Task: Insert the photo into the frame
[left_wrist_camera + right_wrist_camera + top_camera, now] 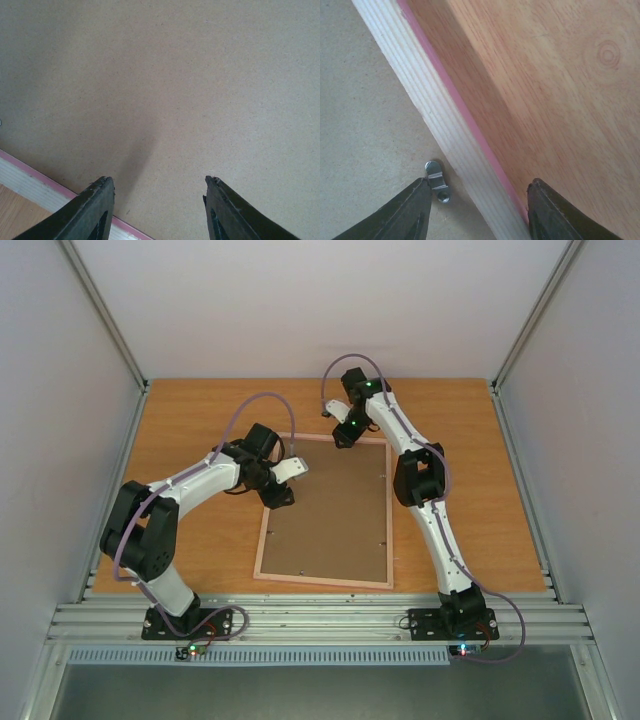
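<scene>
**Frame face-down on the table, a tool at two of its sides**

Frame [320,581] lies flat on the wooden table [200,420], between the two arms. We see its back: a pale, ribbed wooden rim with a thin pink outer edge. A plain brown backing board [335,520] fills the opening inside the rim. The long sides run away from the arm bases, leaning a little to the right at the far end.

We find the left tool [278,498] over the backing board, just inside the frame's left long side and towards its far end. In the left wrist view its two fingers [95,210] stand apart with only bare board between them, so this tool is released and grasps nothing. A soft shadow falls on the board between the fingers. The fingertips do not touch the board.

We find the right tool [342,440] at the frame's far short side, near the middle of that side. In the right wrist view it straddles the rim. One finger is over the backing board, just beside a small metal tab [437,181] that lies on the board against the rim. The other finger is over the bare table on the outer side, close against the pink edge. The jaws are parted wider than the rim, with a gap showing on the board side, so this tool is not clenched on anything.
</scene>
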`<state>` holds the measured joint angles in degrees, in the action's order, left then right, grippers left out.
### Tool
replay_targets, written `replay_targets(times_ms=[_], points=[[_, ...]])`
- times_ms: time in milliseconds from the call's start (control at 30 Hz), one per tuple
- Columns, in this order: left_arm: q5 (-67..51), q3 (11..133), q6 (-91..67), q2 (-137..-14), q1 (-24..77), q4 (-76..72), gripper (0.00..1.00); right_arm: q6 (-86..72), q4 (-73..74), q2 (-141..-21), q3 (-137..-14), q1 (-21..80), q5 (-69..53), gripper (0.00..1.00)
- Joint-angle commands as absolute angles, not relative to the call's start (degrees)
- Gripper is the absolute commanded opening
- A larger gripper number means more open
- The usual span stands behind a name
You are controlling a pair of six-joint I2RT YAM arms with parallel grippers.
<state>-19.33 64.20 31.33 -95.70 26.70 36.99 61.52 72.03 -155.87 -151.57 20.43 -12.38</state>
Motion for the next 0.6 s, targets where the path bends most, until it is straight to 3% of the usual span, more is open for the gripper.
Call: replay_targets(times_ms=[0,167,567], points=[[-20.57,65.39,31.20,-96.59,26.46,35.98,0.51,60.48,73.25,-162.64,-149.92,21.92,-5.56,0.53],[-20.73,65.65,31.18,-96.93,26.46,35.92,0.51,61.33,74.24,-162.59,-149.86,22.47,-6.19,0.55],[-20.48,66.01,31.68,-97.12,26.46,36.17,0.51,60.61,73.30,-162.95,-149.86,22.50,-4.14,0.36]])
